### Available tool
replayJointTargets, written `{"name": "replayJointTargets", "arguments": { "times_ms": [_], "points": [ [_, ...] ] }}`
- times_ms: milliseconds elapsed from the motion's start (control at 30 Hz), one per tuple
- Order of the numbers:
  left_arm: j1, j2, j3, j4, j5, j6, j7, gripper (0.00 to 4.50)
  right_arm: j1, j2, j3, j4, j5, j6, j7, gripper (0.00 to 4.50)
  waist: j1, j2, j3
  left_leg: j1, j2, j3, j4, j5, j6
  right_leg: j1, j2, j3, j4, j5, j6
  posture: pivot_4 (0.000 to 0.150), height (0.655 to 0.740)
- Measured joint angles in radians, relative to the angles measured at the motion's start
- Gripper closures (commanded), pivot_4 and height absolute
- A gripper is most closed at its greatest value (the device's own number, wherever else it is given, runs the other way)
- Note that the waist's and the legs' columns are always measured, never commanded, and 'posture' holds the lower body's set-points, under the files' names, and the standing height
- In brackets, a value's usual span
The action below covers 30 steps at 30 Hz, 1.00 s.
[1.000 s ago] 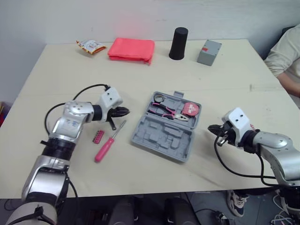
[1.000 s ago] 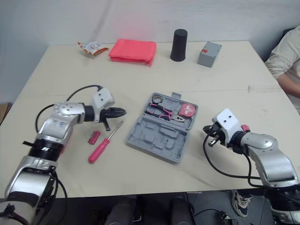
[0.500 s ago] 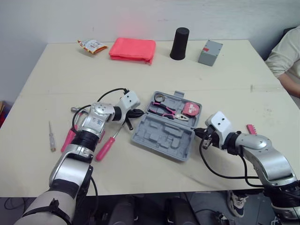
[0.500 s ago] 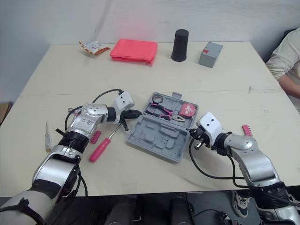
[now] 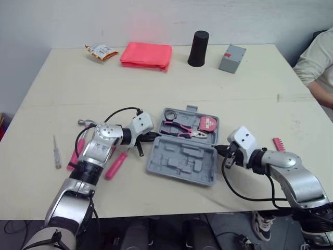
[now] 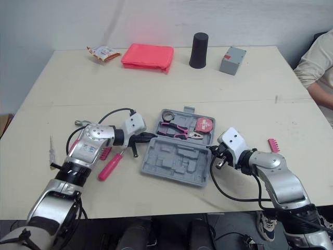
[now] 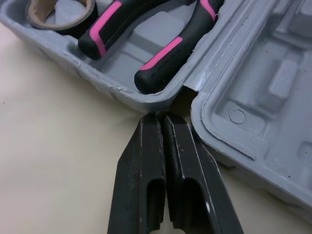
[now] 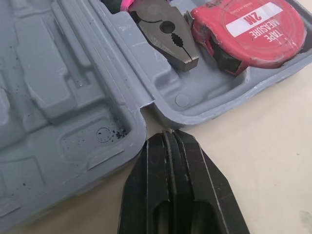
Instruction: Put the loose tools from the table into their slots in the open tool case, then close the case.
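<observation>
The open tool case (image 5: 182,156) sits mid-surface (image 5: 62,83) between both arms. The left gripper (image 5: 152,136), clenched on nothing, is at the case's hinge notch at its 9 o'clock. The right gripper (image 5: 221,150), likewise clenched and empty, is at the 3 o'clock notch. The pink screwdriver (image 5: 115,165) lies loose at the left gripper's 8 o'clock (long axis 1-to-7), so the left arm is nearer.

A wide table (image 5: 250,83) with a pale cream top stands against a plain light grey wall (image 5: 156,21). Along the table's far edge lie a snack packet (image 5: 101,51), a folded red cloth (image 5: 146,54), a black cup (image 5: 198,48) and a small grey box (image 5: 232,58). Beside the table's right edge is a person's light sleeve (image 5: 316,61). Under the table's near edge the floor (image 6: 104,235) is dark.
</observation>
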Motion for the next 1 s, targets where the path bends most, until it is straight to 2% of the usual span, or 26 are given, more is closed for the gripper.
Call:
{"name": "replayJointTargets", "arguments": {
  "times_ms": [233, 467, 633, 1000],
  "points": [
    [0.191, 0.024, 0.039, -0.339, -0.043, 0.262, 0.027, 4.41, 0.026, -0.022, -0.011, 0.017, 0.011, -0.043, 0.094, 4.49, 0.0, 0.0, 0.0, 0.003, 0.0, -0.002, 0.0, 0.0, 0.0, 0.005, 0.0, 0.005, -0.001, 0.0, 0.0, 0.15, 0.7361],
    [0.367, 0.047, 0.03, -0.636, -0.047, 0.427, 0.111, 4.41, 0.071, -0.035, -0.035, 0.018, 0.022, -0.066, 0.144, 4.49, 0.001, 0.0, 0.0, 0.005, 0.0, -0.005, -0.001, -0.001, 0.0, 0.01, -0.001, 0.006, -0.007, 0.0, 0.0, 0.15, 0.7361],
    [0.409, 0.066, 0.027, -0.714, -0.046, 0.467, 0.155, 4.41, 0.085, -0.048, -0.039, 0.0, 0.039, -0.06, 0.17, 4.49, 0.001, 0.0, 0.0, 0.006, 0.001, -0.007, -0.001, -0.002, -0.001, 0.012, -0.001, 0.004, -0.01, 0.0, 0.0, 0.15, 0.7361],
    [0.411, 0.076, 0.014, -0.716, -0.056, 0.462, 0.19, 4.41, 0.079, -0.055, -0.037, 0.003, 0.037, -0.063, 0.177, 4.49, 0.001, 0.0, 0.0, 0.006, 0.001, -0.008, -0.001, -0.002, -0.001, 0.013, -0.001, 0.002, -0.011, 0.0, 0.0, 0.15, 0.7361]
  ]
}}
